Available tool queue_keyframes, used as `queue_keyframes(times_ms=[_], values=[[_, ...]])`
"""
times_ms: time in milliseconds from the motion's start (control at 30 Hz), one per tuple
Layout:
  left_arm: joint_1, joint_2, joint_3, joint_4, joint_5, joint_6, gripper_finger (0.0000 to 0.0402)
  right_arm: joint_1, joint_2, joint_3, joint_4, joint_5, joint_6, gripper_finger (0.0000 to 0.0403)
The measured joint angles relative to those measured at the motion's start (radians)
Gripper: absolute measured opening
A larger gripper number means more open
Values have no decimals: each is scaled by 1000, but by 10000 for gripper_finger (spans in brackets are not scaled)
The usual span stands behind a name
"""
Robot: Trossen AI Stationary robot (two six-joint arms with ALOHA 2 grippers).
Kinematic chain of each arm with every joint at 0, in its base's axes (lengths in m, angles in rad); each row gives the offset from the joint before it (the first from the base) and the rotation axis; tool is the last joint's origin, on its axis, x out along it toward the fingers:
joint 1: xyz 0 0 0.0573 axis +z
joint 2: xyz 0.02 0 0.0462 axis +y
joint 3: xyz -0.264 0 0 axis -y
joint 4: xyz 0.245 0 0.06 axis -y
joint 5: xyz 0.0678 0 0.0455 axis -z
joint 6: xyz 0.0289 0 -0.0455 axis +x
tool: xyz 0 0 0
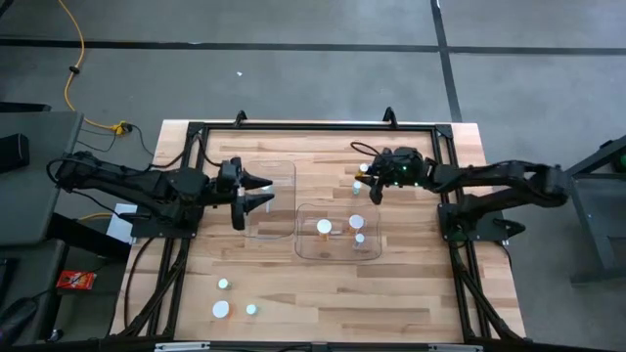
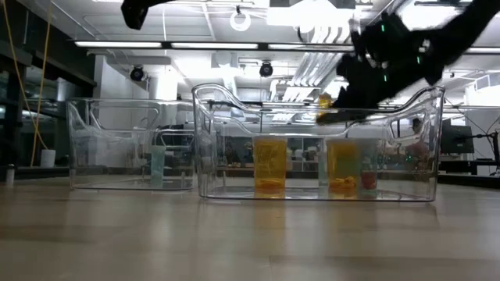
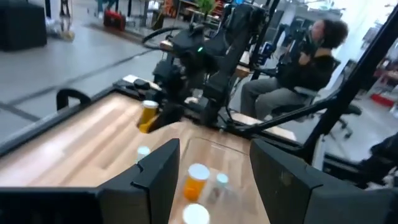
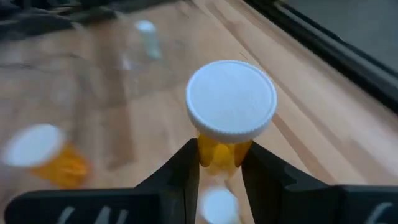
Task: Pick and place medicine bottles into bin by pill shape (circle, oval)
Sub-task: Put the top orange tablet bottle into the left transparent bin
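Note:
My right gripper (image 4: 221, 163) is shut on an amber medicine bottle (image 4: 222, 151) with a white cap (image 4: 231, 99). It is held above the table by the far right corner of the right clear bin (image 1: 337, 256). The held bottle also shows in the left wrist view (image 3: 148, 116) and the low view (image 2: 324, 105). That bin holds three bottles, two of them amber (image 2: 270, 165) (image 2: 342, 167). My left gripper (image 1: 266, 192) is open and empty over the left clear bin (image 1: 279, 233). A pale bottle (image 2: 158, 165) stands in that bin. My right gripper pinches the amber bottle's body (image 4: 222, 151) just under its white cap, between the two fingers. The fingers come slanting down from the table's right side. The bottle is lifted clear of the table, about level with the bin's rim, and tilted.
Three white-capped bottles (image 1: 223, 284) (image 1: 221, 309) (image 1: 251, 309) stand near the table's front left. One more small bottle stands on the wood beyond the right bin, beside my right gripper. A person (image 3: 311, 56) sits beyond the table's right side.

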Motion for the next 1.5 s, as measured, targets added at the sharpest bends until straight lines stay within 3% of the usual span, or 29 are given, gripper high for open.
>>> queue_keyframes(times_ms=[267, 467, 767, 1033, 1500], values=[[65, 160, 55, 35, 27, 81, 186, 168, -8, 265, -265, 81, -28, 87], [121, 322, 144, 38, 79, 216, 187, 261, 12, 353, -290, 148, 4, 87], [180, 535, 262, 236, 214, 293, 223, 363, 55, 371, -263, 191, 88, 87], [180, 674, 357, 243, 281, 257, 257, 421, 117, 371, -187, 216, 124, 87], [148, 719, 365, 284, 314, 241, 257, 439, 130, 371, -168, 215, 84, 87]])
